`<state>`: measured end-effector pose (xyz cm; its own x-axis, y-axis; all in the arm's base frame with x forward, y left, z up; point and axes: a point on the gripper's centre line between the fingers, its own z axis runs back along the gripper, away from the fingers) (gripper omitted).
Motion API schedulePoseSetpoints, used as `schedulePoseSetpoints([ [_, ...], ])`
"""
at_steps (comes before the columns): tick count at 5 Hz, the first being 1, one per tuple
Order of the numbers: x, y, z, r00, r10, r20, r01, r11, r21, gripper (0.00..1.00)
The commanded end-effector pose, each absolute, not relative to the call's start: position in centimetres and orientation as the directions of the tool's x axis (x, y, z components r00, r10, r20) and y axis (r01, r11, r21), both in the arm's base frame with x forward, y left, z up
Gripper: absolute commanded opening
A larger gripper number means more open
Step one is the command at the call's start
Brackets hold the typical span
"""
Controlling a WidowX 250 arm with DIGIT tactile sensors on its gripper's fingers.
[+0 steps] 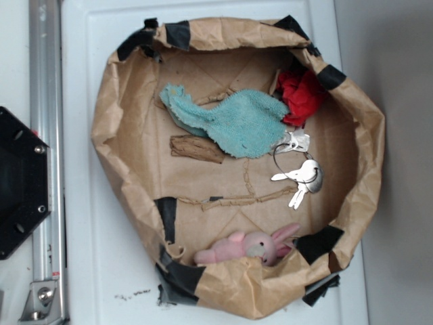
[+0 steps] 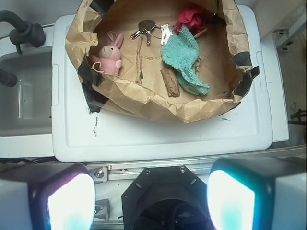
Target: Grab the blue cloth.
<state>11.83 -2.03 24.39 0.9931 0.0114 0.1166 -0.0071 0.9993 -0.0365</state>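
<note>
The blue cloth [image 1: 233,120] [image 2: 183,58] is a fuzzy teal towel lying crumpled and flat in the upper middle of a brown paper basin [image 1: 108,128] [image 2: 158,103]. In the wrist view my gripper [image 2: 151,199] hangs high above the robot base, well short of the basin, and it is open. Its two glowing pads [image 2: 71,201] stand wide apart with nothing between them. The exterior view does not show the gripper.
A red cloth [image 1: 302,95] [image 2: 190,18] touches the towel's right end. Keys [image 1: 301,177] [image 2: 146,26], a pink plush bunny [image 1: 252,246] [image 2: 110,56] and a brown wood piece [image 1: 196,148] [image 2: 170,81] also lie in the basin. The basin sits on a white lid [image 1: 101,271]; the black base [image 1: 20,183] is at left.
</note>
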Motion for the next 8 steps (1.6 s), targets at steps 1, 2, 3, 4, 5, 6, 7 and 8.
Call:
schedulePoseSetpoints([
  [1,11.8,-2.0,24.4,0.993,0.011,0.117,-0.007,0.999,-0.037,1.0],
  [2,15.1,0.7,22.0,0.982,0.064,0.179,-0.073,0.997,0.04,1.0],
  [3,18.3,1.9,19.0,0.979,0.065,0.191,-0.092,0.986,0.137,1.0],
  [4,21.0,2.6,15.4,0.988,0.062,0.138,-0.084,0.983,0.16,1.0],
  [5,23.2,3.3,12.8,0.994,0.057,0.095,-0.072,0.985,0.159,1.0],
  [6,24.9,2.8,10.5,0.997,0.034,0.071,-0.046,0.984,0.174,1.0],
  [7,24.8,4.2,8.3,0.998,0.034,0.055,-0.043,0.982,0.182,1.0],
  [8,26.1,6.4,6.4,0.998,0.005,0.068,-0.012,0.994,0.108,1.0],
])
